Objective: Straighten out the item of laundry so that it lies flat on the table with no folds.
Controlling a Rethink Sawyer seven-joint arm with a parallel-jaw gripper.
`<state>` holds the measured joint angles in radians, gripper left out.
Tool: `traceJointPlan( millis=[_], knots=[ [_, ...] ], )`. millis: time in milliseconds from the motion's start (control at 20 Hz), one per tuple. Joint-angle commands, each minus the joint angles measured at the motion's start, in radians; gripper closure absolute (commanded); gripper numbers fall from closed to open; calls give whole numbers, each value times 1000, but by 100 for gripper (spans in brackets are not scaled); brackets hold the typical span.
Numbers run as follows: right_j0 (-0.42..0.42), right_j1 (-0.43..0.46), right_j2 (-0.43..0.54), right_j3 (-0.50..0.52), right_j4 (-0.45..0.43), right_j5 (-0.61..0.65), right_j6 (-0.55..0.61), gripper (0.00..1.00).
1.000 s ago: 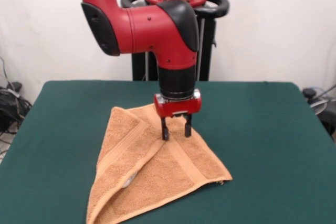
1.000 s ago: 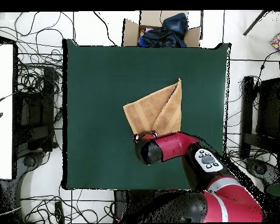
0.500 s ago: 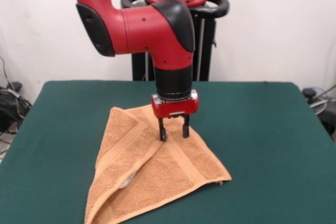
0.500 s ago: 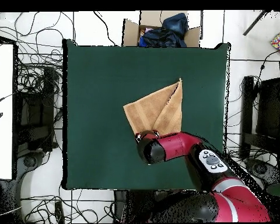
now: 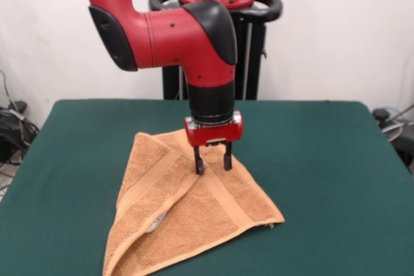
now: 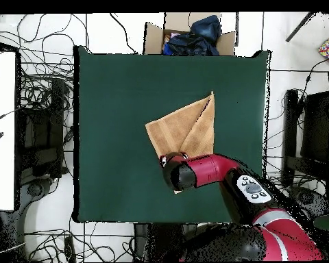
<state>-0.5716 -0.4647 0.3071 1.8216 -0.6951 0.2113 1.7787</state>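
Fingers (image 5: 200, 163) apart, empty; gripper (image 5: 211, 165) w/ tips at or just above towel (image 5: 194, 208), upper part, at fold ridge. Towel: folded to triangle, on table (image 5: 323, 159) centre. Long axis runs from tips diag. to near-left corner; folded flap directly below.

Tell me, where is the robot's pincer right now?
In the front view, the pincer hangs open over the folded towel, near its far end, around the table's middle.
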Motion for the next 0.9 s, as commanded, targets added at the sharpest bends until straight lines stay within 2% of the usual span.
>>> traceJointPlan(
  millis=[50,300,550,900],
  knots=[
    [-24,19,47,-157,-65,94,-111,0],
    [-36,16,66,-165,-62,114,-139,0],
    [-126,34,143,-193,-48,220,-272,0],
    [-195,23,193,-200,-63,276,-328,0]
  ],
)
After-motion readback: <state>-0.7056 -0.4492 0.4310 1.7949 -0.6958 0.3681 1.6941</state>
